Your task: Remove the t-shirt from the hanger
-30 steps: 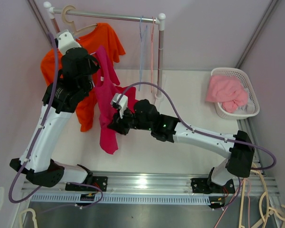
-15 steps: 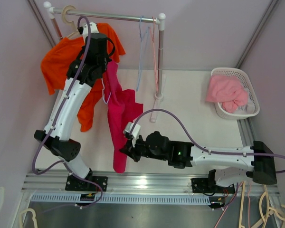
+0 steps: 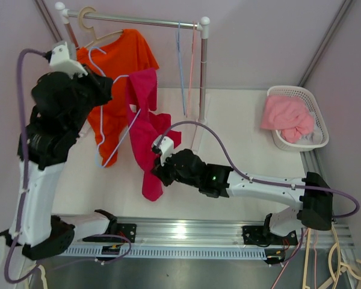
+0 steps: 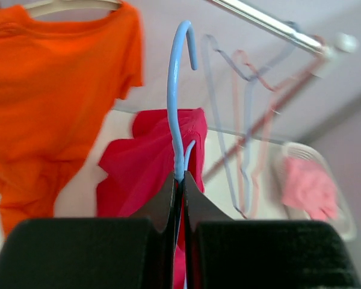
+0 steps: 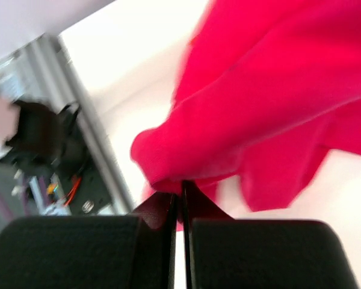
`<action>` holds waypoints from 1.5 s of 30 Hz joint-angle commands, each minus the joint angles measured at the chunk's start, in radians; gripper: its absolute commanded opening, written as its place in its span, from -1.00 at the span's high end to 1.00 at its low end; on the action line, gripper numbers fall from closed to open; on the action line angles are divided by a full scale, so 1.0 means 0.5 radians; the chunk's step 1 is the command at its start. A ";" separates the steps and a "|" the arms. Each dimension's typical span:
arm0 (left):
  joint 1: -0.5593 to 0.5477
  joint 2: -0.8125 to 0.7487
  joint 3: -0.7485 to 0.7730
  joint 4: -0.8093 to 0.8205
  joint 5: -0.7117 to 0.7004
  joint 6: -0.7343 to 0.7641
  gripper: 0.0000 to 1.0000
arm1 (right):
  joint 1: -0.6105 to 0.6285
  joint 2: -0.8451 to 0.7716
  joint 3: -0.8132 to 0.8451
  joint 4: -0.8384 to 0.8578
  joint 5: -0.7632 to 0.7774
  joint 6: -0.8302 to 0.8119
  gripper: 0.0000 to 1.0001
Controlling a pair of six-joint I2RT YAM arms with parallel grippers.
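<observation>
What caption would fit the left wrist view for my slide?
Left pincer shut on a light blue wire hanger, with the crimson t-shirt hanging behind it.

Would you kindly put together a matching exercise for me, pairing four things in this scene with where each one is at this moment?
Things:
1. blue hanger
2. magenta t-shirt
3. orange t-shirt
4. pink cloth

Places:
A. in the white basket
B. hanging from the rail
C. pinched by the right gripper
D. clamped in the left gripper

Pairs: 1-D, 2-C, 3-B, 4-A
</observation>
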 commanded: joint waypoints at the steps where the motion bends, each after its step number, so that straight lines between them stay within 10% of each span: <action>1: -0.047 -0.225 -0.123 -0.256 0.618 0.000 0.99 | -0.183 0.057 0.171 -0.063 0.145 0.027 1.00; 11: -0.112 -1.023 -0.635 -0.347 0.040 0.269 0.99 | -0.208 -0.089 0.272 -0.385 0.491 0.091 1.00; 20: -0.103 -0.665 -0.485 -0.335 0.110 0.331 0.99 | -0.392 -0.654 0.986 -1.425 1.166 0.187 1.00; 31: 0.112 -0.033 -0.090 0.061 0.371 0.365 0.99 | -1.226 -0.339 1.484 -0.304 1.394 -0.899 1.00; 45: 0.244 0.621 0.275 0.494 0.383 0.374 0.99 | -2.376 0.705 2.880 -0.156 0.766 -0.679 1.00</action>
